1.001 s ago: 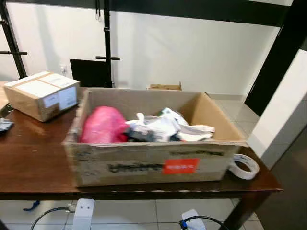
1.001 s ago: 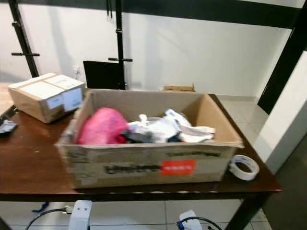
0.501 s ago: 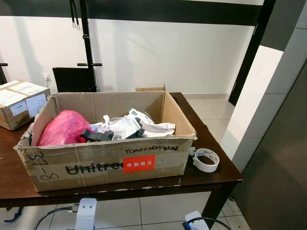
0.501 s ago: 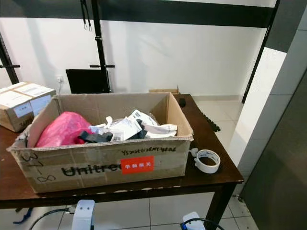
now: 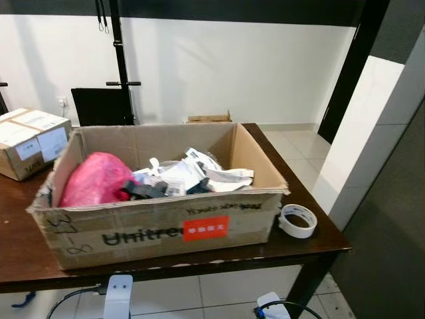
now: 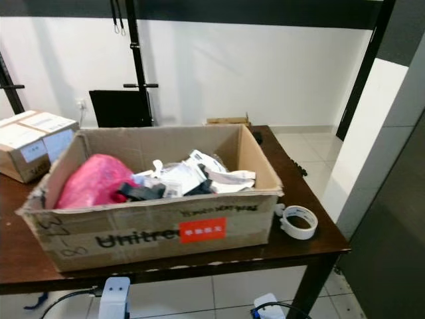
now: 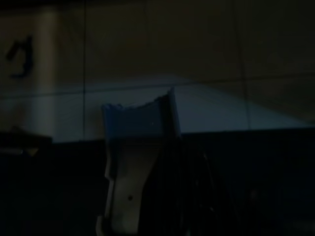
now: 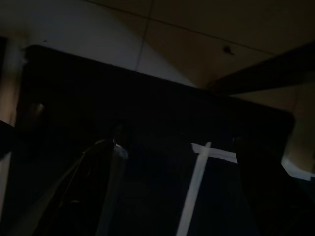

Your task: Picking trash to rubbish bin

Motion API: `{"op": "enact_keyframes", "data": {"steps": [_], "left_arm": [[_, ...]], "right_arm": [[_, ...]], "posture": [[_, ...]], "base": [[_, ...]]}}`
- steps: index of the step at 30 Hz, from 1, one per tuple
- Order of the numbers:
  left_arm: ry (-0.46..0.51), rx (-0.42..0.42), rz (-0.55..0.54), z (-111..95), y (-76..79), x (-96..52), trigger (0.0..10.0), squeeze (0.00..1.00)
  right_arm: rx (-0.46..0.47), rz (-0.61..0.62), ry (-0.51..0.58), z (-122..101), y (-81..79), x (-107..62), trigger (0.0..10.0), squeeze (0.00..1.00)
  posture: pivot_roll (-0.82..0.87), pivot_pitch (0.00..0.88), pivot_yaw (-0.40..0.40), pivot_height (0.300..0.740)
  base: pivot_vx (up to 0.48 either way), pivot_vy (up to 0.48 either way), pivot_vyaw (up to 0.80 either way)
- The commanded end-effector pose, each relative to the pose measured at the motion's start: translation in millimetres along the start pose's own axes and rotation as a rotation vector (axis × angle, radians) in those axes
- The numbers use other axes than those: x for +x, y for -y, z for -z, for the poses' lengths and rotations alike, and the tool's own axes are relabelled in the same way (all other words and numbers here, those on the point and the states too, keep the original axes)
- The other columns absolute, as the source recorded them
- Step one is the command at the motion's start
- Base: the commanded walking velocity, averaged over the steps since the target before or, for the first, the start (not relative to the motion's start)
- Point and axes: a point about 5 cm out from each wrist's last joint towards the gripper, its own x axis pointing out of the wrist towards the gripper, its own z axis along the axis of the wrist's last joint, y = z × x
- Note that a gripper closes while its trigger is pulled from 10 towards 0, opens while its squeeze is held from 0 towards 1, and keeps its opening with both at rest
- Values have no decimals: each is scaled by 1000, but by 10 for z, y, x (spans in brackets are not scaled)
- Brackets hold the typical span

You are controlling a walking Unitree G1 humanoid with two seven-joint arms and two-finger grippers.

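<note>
- Trash, white wrappers beside a pink bag, fills an open cardboard box on the dark counter in the left eye view.
- Right eye view: a tape roll lies just beside the box; a smaller sealed box sits behind, on the robot's left.
- Left wrist view: very dark; the left hand's state cannot be told.
- Right wrist view: dark too; the right hand's state cannot be told.

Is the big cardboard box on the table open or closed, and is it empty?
Open and not empty: the cardboard box has no cover on top, and a pink bag and white wrappers lie inside.
</note>
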Motion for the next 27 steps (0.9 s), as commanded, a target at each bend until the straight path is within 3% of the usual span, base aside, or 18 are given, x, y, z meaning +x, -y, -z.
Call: {"op": "enact_keyframes", "data": {"steps": [1,10,19,23,27], "left_arm": [[3,15,-9,5,-40,-5,10000,0],[7,31,6,-14,-15,1,10000,0],[12,72,42,-24,43,4,10000,0],[33,115,77,-40,53,-3,10000,0],[41,138,94,-61,17,-5,10000,0]], "right_arm": [[7,-8,-9,29,-35,2,10000,0],[-34,-23,-16,40,-54,1,10000,0],[-34,-20,-17,49,-65,2,10000,0],[14,10,-8,28,-15,0,10000,0],[-3,7,-13,36,2,-5,10000,0]], "posture": [[30,36,-44,740],[29,46,-41,740],[25,51,-38,740],[23,54,-39,740],[30,57,-46,740]], "base": [[0,0,0],[0,0,93],[0,0,800],[0,0,0],[0,0,0]]}}
